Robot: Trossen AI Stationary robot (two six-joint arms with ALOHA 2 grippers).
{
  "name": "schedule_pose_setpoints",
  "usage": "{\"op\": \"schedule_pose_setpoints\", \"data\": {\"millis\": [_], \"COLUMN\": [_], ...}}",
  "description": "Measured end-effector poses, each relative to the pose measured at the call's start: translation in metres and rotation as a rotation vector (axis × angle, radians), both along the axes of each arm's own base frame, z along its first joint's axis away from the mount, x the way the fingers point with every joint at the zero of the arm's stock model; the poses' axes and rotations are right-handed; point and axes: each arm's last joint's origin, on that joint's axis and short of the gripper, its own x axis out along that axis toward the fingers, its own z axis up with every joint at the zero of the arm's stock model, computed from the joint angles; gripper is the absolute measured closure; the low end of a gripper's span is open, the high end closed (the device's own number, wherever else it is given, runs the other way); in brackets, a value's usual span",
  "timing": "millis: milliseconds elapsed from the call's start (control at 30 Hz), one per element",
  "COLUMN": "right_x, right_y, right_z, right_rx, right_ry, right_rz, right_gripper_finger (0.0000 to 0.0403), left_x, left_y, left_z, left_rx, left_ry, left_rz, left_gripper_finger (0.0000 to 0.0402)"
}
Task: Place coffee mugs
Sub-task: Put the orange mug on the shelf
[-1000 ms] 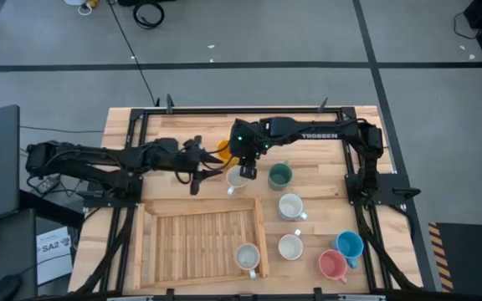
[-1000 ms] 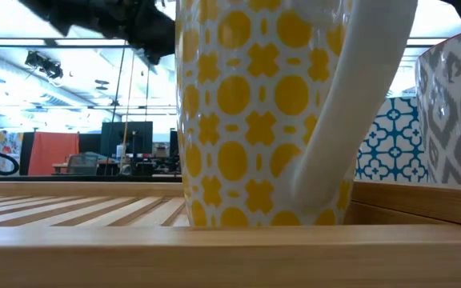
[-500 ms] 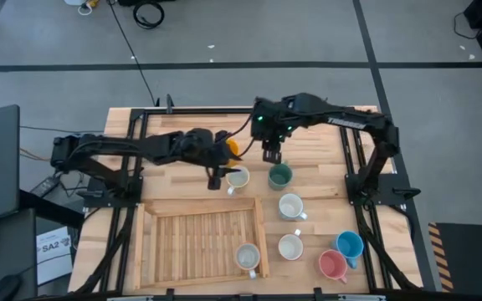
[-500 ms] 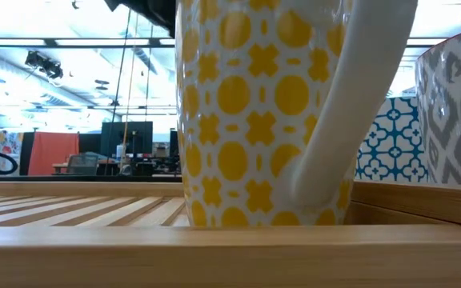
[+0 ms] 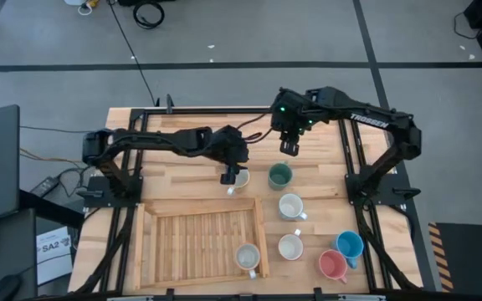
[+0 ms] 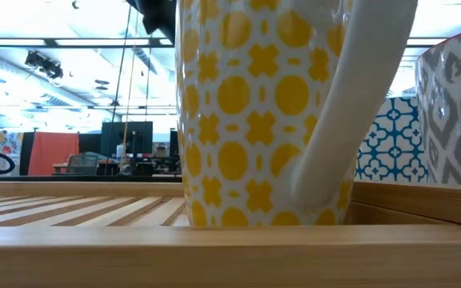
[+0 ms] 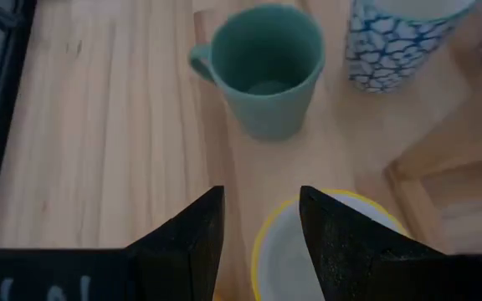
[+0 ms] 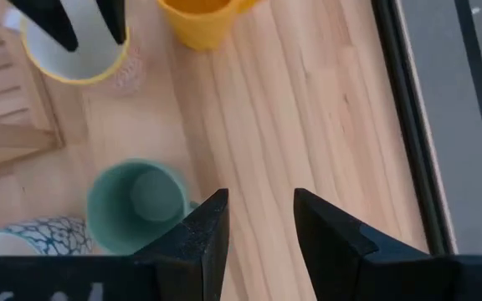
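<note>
The left gripper (image 5: 227,176) hangs over the left rim of a white mug with a yellow rim (image 5: 238,178), fingers apart, holding nothing. The right gripper (image 5: 291,149) hangs just beyond the green mug (image 5: 279,176), fingers apart and empty. One yellow-patterned mug (image 5: 247,256) stands in the wooden tray (image 5: 199,242). The other mugs stand to the tray's right.

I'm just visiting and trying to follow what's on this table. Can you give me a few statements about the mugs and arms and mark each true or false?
1. One mug stands inside the wooden tray. True.
2. The right gripper holds the green mug. False: it hangs open above the table, holding nothing.
3. The left gripper is over a yellow-rimmed mug. True.
4. The pink mug is in the tray. False: it stands outside, beside the blue mug.
</note>
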Motion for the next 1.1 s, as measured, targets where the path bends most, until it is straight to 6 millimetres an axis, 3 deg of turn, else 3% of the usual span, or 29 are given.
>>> {"op": "schedule_pose_setpoints", "data": {"millis": [367,567,767,1100], "right_x": [-0.025,-0.030,-0.030,-0.031], "right_y": [-0.007,-0.006,-0.006,-0.006], "right_z": [-0.046,-0.071,-0.087,-0.094], "right_rx": [0.012,0.026,0.035,0.041], "right_ry": [-0.012,0.008,0.020,0.018], "right_rz": [-0.049,-0.062,-0.074,-0.088], "right_gripper_finger": [0.0261,0.0261,0.0261,0.0261], "left_x": [0.006,0.005,0.005,0.005], "left_y": [0.006,0.006,0.005,0.005], "left_z": [-0.042,-0.049,-0.050,-0.049], "left_rx": [-0.078,-0.088,-0.089,-0.101], "left_ry": [0.167,0.217,0.223,0.222], "left_rz": [-0.020,-0.021,-0.022,-0.007], "left_gripper_finger": [0.0237,0.0241,0.0278,0.0353]}}
